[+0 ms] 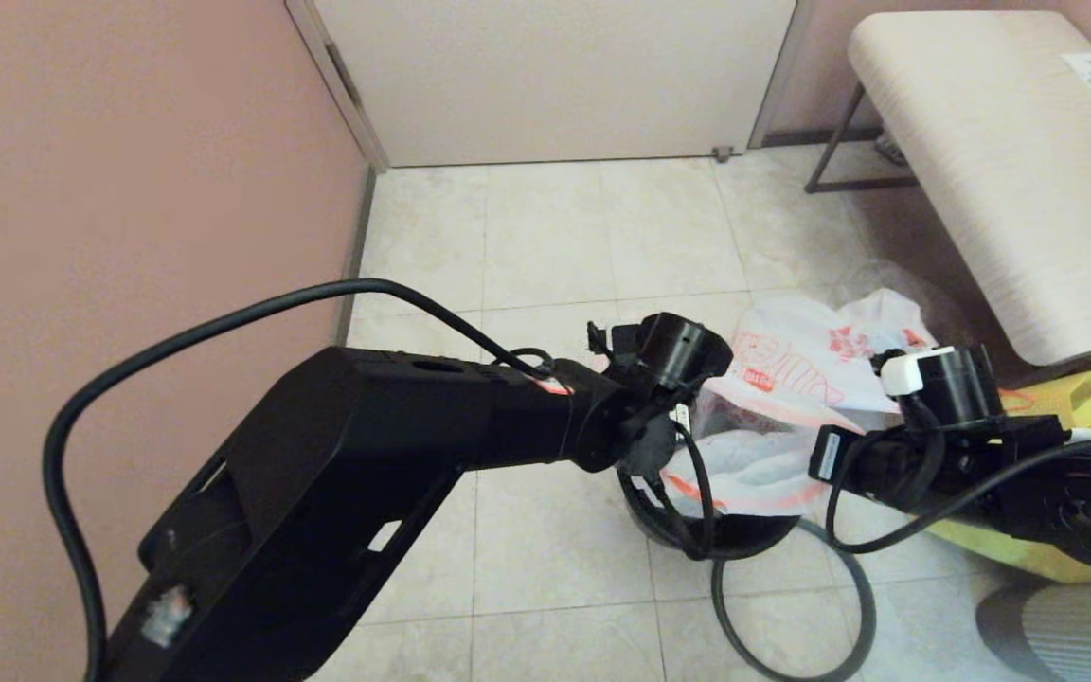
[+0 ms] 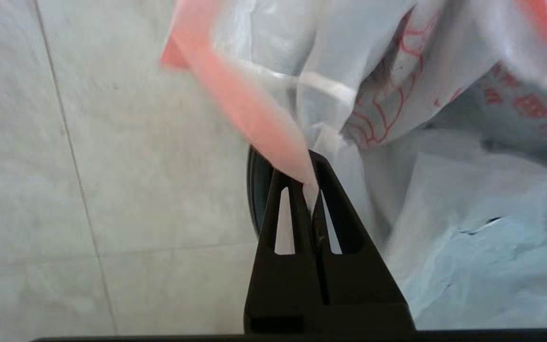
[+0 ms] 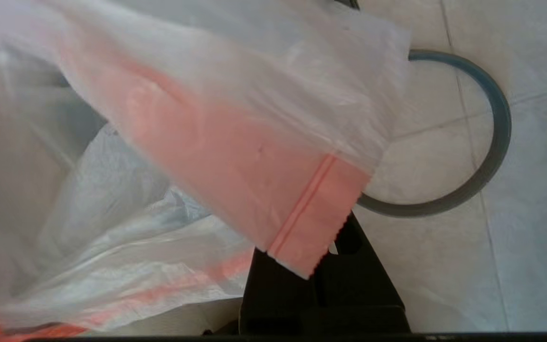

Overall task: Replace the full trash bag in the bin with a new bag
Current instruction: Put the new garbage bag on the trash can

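Plastic bag (image 1: 796, 379) hanging between my claws: left claw (image 2: 312, 178) clenching its near-side handle, right claw (image 3: 335, 247) clenching far-side one; bin (image 1: 744, 538) sitting directly underneath; hoop (image 1: 792, 606) lying beside.

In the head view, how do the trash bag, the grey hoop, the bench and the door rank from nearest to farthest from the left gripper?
1. Trash bag: clamped in the left gripper.
2. Grey hoop: on the floor, beside the bin.
3. Bench: far right.
4. Door: at the back.
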Controlling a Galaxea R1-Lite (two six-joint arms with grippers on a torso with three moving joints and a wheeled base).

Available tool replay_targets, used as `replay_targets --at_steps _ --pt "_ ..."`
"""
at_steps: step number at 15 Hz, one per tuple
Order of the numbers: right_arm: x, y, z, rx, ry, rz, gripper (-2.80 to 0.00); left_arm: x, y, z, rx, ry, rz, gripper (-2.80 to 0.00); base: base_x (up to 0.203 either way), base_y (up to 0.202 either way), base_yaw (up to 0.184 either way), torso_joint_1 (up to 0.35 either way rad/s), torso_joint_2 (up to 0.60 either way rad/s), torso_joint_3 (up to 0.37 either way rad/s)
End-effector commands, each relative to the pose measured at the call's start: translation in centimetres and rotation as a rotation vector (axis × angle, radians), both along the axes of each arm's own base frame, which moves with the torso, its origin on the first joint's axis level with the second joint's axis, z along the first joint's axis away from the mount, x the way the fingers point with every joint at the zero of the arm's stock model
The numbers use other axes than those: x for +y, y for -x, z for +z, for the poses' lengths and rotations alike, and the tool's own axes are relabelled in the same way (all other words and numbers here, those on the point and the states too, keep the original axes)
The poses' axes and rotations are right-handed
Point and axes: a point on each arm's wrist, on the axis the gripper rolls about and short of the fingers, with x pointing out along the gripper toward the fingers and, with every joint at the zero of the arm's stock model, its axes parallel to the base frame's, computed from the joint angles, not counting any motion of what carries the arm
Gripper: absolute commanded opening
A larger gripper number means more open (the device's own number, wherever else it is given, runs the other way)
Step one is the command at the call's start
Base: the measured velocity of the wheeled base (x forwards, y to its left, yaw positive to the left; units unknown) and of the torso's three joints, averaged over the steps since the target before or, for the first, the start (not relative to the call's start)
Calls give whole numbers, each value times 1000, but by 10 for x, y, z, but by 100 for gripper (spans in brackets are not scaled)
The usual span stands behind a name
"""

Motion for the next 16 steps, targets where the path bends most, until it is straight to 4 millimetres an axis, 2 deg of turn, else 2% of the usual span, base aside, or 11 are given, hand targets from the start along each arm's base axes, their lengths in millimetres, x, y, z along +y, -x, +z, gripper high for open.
replay_targets --at_steps 1,4,6,9,10,12,16 --pt "-1 -6 -6 13 2 -9 -280 4 0 -1 8 -12 14 -280 0 0 0 0 0 0" --pt "-2 -18 -5 -2 -1 -22 -280 12 9 -1 26 -29 34 -280 0 0 0 0 0 0" --pt "-1 -26 -7 1 17 -17 -280 18 8 9 -5 -31 74 -280 0 0 0 0 0 0" --pt "0 -29 -13 16 23 -15 -280 27 10 6 13 -53 87 -280 0 0 0 0 0 0" --pt "0 -29 -12 12 22 -17 -280 29 12 3 23 -65 86 0 0 0 0 0 0 0" --pt "1 -29 -12 11 21 -17 -280 29 17 1 30 -69 76 0 0 0 0 0 0 0" --pt "0 -28 -9 3 16 -19 -280 30 27 16 17 -53 59 0 0 0 0 0 0 0"
